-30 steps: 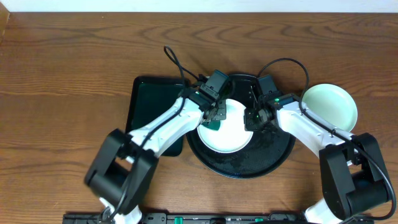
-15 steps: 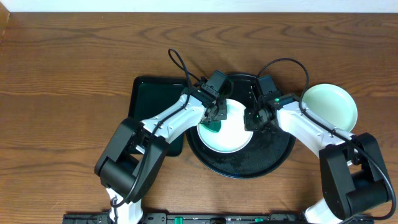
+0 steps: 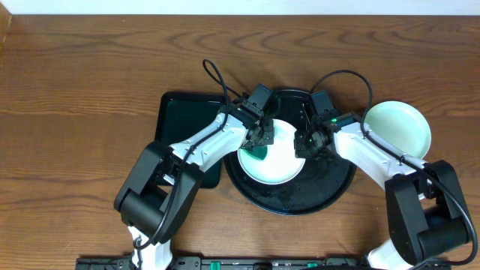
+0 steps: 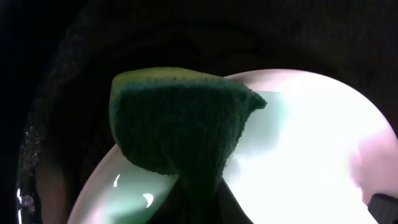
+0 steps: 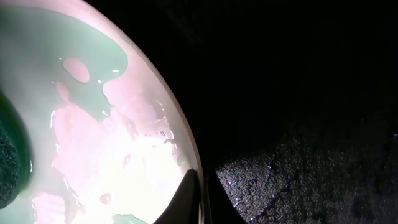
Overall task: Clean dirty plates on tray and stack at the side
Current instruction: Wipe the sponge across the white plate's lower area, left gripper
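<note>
The left gripper (image 3: 259, 141) clamped a green sponge (image 4: 180, 124) onto the pale plate (image 3: 281, 163) in the black tray (image 3: 330, 193), its fingers lost in shadow. The right gripper (image 3: 306, 142) pinched that plate's right rim, its fingertips (image 5: 185, 196) in view at the rim. A mint plate (image 3: 397, 127) sat just beside the tray.

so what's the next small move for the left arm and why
Probably sweep the sponge across the plate toward its centre: the left tool holds it at the plate's left edge, wet patches show elsewhere, and the right tool grips the rim over the tray.
</note>
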`<act>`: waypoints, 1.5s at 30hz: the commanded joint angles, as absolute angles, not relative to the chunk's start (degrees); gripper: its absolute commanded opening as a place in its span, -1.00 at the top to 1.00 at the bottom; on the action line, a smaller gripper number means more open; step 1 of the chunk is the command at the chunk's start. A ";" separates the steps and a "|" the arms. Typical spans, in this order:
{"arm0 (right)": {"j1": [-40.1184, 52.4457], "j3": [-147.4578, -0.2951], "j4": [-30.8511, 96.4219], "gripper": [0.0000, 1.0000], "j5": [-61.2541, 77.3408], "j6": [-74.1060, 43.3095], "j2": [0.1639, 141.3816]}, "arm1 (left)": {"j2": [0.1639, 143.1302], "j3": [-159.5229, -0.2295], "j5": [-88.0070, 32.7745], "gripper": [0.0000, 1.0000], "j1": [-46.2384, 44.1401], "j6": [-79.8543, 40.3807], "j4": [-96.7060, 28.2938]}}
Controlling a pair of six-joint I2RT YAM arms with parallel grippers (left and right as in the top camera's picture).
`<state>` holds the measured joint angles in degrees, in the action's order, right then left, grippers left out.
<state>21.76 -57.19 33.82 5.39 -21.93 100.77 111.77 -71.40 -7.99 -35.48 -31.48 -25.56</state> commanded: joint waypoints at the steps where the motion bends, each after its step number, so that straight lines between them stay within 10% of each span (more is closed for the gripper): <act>1: 22.24 -56.40 33.58 0.98 6.96 -22.26 101.27 | 115.63 -70.17 -15.03 0.85 -39.62 -31.20 -27.05; 17: 22.24 -56.40 33.58 0.97 8.21 -22.26 101.27 | 115.52 -70.19 -15.00 0.85 -49.56 -32.99 -25.61; 45: 21.10 -57.98 34.94 0.69 9.06 -16.64 100.40 | 96.16 -68.64 -8.91 0.85 -34.72 -32.71 -34.96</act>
<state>21.17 -57.25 34.96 7.99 -17.26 100.77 93.71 -69.78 -9.96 -34.15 -32.80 -35.29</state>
